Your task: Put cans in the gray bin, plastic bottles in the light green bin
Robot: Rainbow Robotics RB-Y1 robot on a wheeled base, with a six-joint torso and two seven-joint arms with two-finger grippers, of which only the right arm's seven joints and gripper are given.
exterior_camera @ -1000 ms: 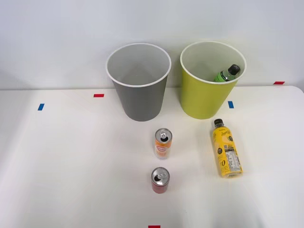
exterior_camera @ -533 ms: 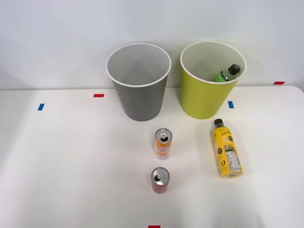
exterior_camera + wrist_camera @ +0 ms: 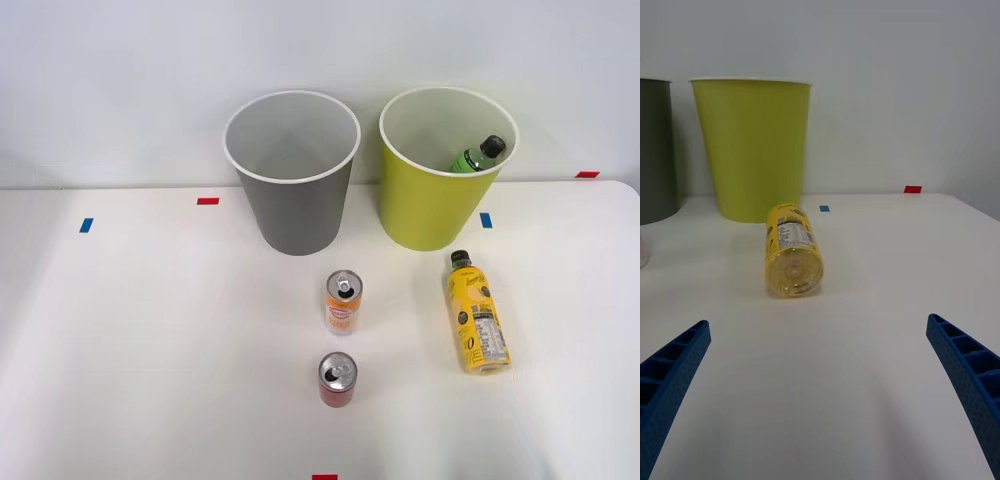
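Note:
An orange-and-white can [image 3: 343, 301] stands upright in the middle of the white table, and a red can [image 3: 337, 379] stands just nearer to me. The yellow plastic bottle [image 3: 476, 325] lies on its side right of them, cap towards the light green bin [image 3: 432, 200]; in the wrist view its base [image 3: 794, 252] faces the camera. A green plastic bottle [image 3: 476, 155] leans inside that bin [image 3: 751, 154]. The gray bin [image 3: 296, 205] stands to its left [image 3: 655, 154]. My right gripper [image 3: 818, 390] is open, low over the table, a short way in front of the yellow bottle's base.
Small red and blue tape marks [image 3: 208, 201] dot the table [image 3: 150, 350], one blue mark [image 3: 486, 220] beside the light green bin. A plain wall rises right behind the bins. The table's right edge curves away near the red mark [image 3: 587, 174].

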